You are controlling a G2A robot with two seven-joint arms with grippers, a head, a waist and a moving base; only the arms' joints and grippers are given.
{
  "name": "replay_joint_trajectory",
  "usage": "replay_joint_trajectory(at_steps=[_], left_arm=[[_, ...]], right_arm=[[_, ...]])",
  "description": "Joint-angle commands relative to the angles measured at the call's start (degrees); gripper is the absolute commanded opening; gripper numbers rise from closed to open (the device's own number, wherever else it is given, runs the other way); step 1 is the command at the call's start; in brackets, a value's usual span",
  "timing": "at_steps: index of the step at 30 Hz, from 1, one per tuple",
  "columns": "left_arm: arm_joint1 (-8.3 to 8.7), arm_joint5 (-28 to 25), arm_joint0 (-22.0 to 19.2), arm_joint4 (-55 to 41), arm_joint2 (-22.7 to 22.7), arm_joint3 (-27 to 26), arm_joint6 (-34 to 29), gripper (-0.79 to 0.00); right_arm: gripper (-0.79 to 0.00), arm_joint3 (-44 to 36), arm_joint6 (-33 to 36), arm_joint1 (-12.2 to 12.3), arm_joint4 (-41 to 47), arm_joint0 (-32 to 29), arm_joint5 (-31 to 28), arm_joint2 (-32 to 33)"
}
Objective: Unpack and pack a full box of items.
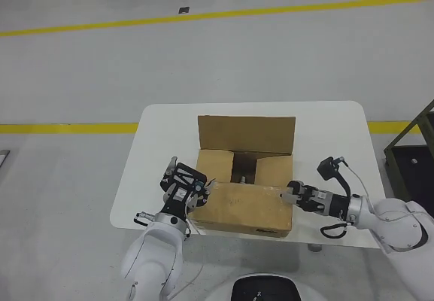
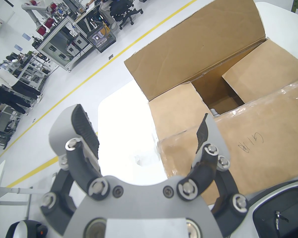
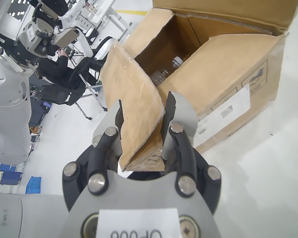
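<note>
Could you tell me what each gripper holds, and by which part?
Right gripper is closing on the near flap at its end edge; left gripper is open, holding nothing.

The box [image 1: 217, 162] sits on the table [image 1: 329, 128], bottles [image 3: 176, 61] inside (far flap [image 1: 245, 133] upright behind).

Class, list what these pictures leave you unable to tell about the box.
1. Top view: the near flap and side flaps cover most of the opening of the box, hiding its contents.
2. Right wrist view: two bottle tops show; box walls hide whatever lies lower.
3. Left wrist view: whether the left gripper's fingers touch the near flap is unclear.
</note>
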Motion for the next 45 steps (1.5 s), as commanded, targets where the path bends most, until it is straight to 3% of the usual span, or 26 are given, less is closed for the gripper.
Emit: replay_joint_trajectory(at_steps=[1, 7, 10, 11, 12, 21, 27, 29, 33, 44, 45], left_arm=[[0.00, 0.00, 0.00, 0.00, 0.00, 0.00, 0.00, 0.000], [0.00, 0.00, 0.00, 0.00, 0.00, 0.00, 0.00, 0.000], [0.00, 0.00, 0.00, 0.00, 0.00, 0.00, 0.00, 0.000], [0.00, 0.00, 0.00, 0.00, 0.00, 0.00, 0.00, 0.000], [0.03, 0.24, 0.13, -0.10, -0.05, 0.18, 0.58, 0.000], [0.40, -1.43, -0.82, -2.73, -0.86, -1.25, 0.93, 0.000], [0.54, -4.80, -3.34, -4.58, -0.14, -1.59, -5.04, 0.000], [0.68, -8.12, -5.16, -4.38, 0.61, -0.78, -8.03, 0.000], [0.58, -8.65, -8.98, -5.20, 1.61, 1.10, -13.00, 0.000], [0.55, -11.02, -13.76, -4.11, 6.18, 4.89, -18.82, 0.000], [0.58, -11.79, -14.01, -4.06, 6.54, 5.16, -19.13, 0.000]], right_arm=[[-0.486, -0.12, 1.23, 0.20, 0.76, 0.00, -0.26, 0.19], [-0.594, -0.67, 4.66, 0.80, 2.60, 0.14, -2.86, 0.29], [-0.606, -1.05, 5.75, 1.08, 1.85, 0.25, -4.53, 0.04], [-0.665, -1.24, 5.60, 1.19, 0.52, 0.36, -4.79, 0.26], [-0.785, -1.69, 5.06, 1.30, -1.79, 0.44, -4.90, 0.63], [-0.785, -6.31, -3.14, 1.78, -11.03, -1.74, -11.94, 1.71], [-0.785, -12.64, -8.69, 2.08, -25.59, -3.77, -13.32, 2.76], [-0.785, -14.35, -10.24, 2.18, -29.61, -4.49, -13.67, 2.95], [-0.785, -17.05, -12.37, 2.41, -36.48, -5.74, -14.33, 2.95], [-0.785, -22.11, -19.96, 2.99, -45.55, -10.36, -14.77, 4.74], [-0.751, -22.41, -20.93, 3.01, -45.74, -10.82, -14.46, 4.98]])
